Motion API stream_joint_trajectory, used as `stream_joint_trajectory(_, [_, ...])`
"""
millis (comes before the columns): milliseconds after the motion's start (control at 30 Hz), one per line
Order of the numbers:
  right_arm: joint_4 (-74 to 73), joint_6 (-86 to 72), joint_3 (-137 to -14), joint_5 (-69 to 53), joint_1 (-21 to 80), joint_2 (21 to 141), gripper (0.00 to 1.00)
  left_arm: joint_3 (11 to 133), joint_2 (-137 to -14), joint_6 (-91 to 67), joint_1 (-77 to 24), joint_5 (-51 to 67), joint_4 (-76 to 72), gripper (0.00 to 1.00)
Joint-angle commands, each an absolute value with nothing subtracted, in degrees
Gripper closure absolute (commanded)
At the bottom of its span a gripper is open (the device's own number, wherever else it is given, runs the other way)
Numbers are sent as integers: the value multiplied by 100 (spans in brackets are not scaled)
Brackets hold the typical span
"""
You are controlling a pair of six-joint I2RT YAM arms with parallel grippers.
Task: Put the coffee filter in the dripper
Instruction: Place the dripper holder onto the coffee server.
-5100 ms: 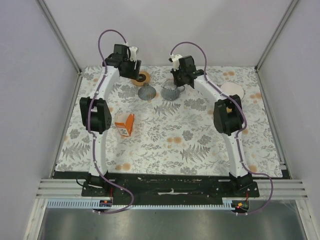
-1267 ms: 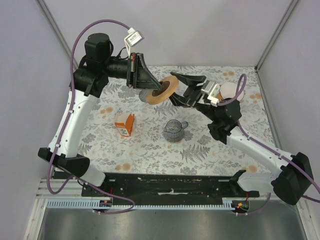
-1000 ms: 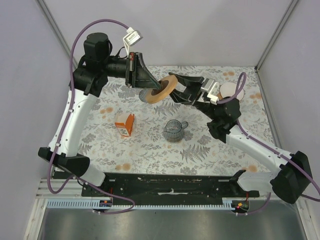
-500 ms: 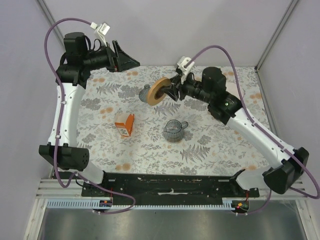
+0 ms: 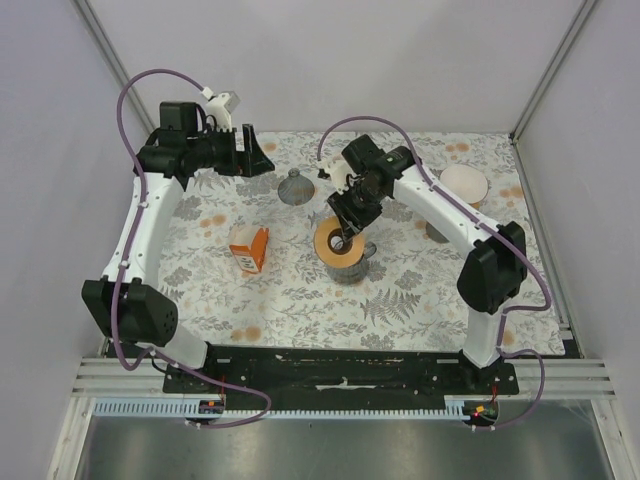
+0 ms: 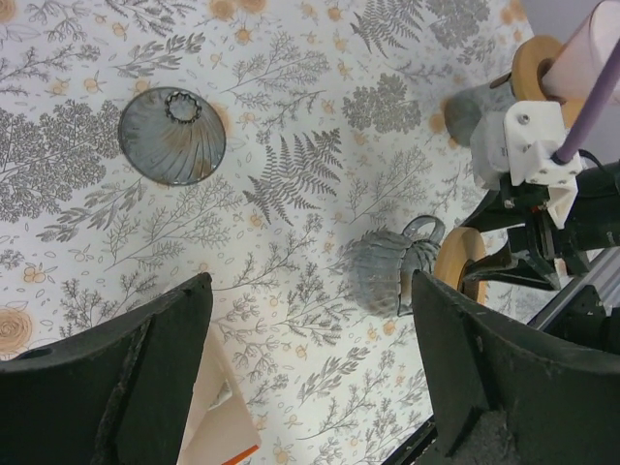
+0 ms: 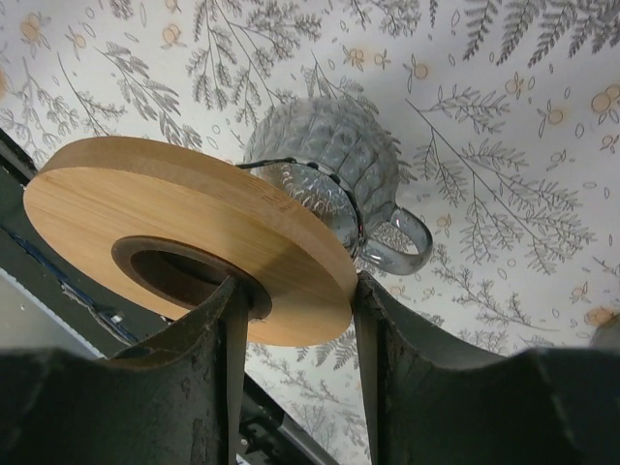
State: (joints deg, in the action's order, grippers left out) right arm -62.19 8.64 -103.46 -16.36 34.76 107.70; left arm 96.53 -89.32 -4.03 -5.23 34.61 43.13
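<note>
Moved since 0.5 s ago: the right pincer (image 5: pixel 346 222) has brought the dripper (image 5: pixel 333 242) from near the dark ribbed cone (image 5: pixel 293 187) to just over the glass jug (image 5: pixel 350 266); the left arm has dropped and swung inward.

Top view: the right pincer grips the dripper by its rim, the orange ring tilted above the jug's mouth; whether the 2 touch I cannot tell; the left pincer (image 5: pixel 255 155) hangs open and empty over the far left of the bench (image 5: pixel 420 300); the coffee filter (image 5: pixel 464 184) lies at the far right, well apart from the dripper; an orange-and-white packet (image 5: pixel 250 250) stands left of the jug.

Left wrist view: the left pincer (image 6: pixel 310 286) spreads its 2 fingers (image 6: pixel 145 378) wide with nothing between them; below sit the ribbed cone (image 6: pixel 172 136), the jug (image 6: pixel 383 274) and a corner of the packet (image 6: pixel 218 417); the dripper (image 6: pixel 455 266) shows edge-on just beside the jug.

Right wrist view: the right pincer (image 7: pixel 300 291) is clamped on the dripper (image 7: pixel 194 232), 1 finger (image 7: pixel 417 387) outside the rim and the other at the centre hole; the jug (image 7: pixel 325 160) stands right under it, handle to the right.
</note>
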Motion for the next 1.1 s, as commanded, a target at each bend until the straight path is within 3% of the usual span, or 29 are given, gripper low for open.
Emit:
stream_joint_trajectory(0, [-7154, 923, -10925, -1459, 3516, 10924, 100, 9457, -8587, 158, -545, 3454, 4307, 12])
stream_joint_trajectory(267, [-7225, 1028, -11250, -1134, 3516, 11557, 91, 9492, -8701, 150, -536, 3568, 4324, 12])
stream_joint_trajectory(467, [-7198, 1107, -11347, -889, 3524, 11768, 70, 9518, -8745, 149, -536, 3621, 4351, 12])
stream_joint_trajectory(500, [-7190, 1099, -11329, -818, 3524, 11769, 64, 9519, -8736, 149, -536, 3638, 4359, 13])
stream_joint_trajectory(567, [-7198, 1107, -11312, -826, 3524, 11804, 31, 9519, -8745, 167, -536, 3665, 4377, 13])
stream_joint_trajectory(633, [-7189, 1160, -11303, -888, 3568, 11760, 6, 9545, -8745, 176, -536, 3683, 4386, 13])
stream_joint_trajectory(667, [-7137, 1178, -11294, -879, 3594, 11725, 2, 9519, -8763, 184, -536, 3674, 4386, 13])
stream_joint_trajectory(900, [-6435, 1090, -11154, -616, 3621, 11067, 2, 9282, -8894, 272, -676, 2719, 4088, 15])
stream_joint_trajectory(1067, [-5198, 1046, -10435, -387, 3604, 10040, 2, 9281, -9359, 948, -1413, 1093, 3710, 35])
